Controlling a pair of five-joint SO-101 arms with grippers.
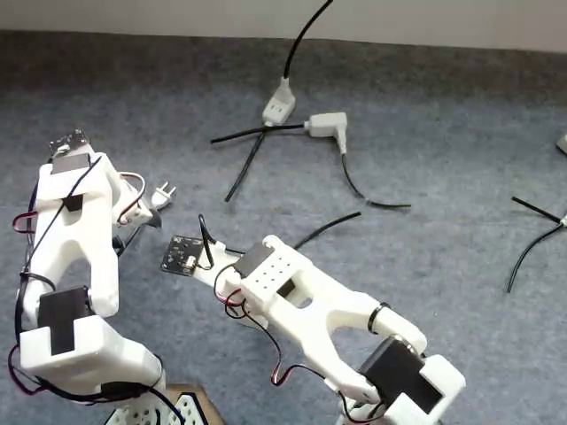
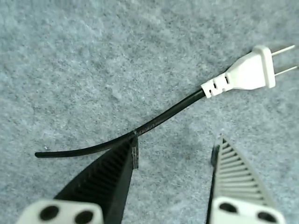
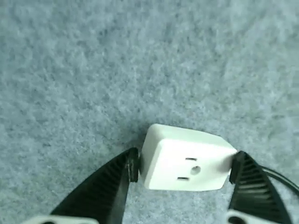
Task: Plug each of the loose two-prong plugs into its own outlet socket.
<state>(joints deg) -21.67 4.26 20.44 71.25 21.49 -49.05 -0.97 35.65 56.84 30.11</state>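
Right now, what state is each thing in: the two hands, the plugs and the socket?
Two-prong plug: unplugged, lying loose.
Outlet socket: empty, nothing plugged in.
Left hand: open, low over the two-prong plug's cord.
Right hand: shut on the outlet socket.
Angled plug: plugged into another socket.

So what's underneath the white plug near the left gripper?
Grey carpet; the plug lies flat on it, prongs free. The patch directly beneath its body is covered.
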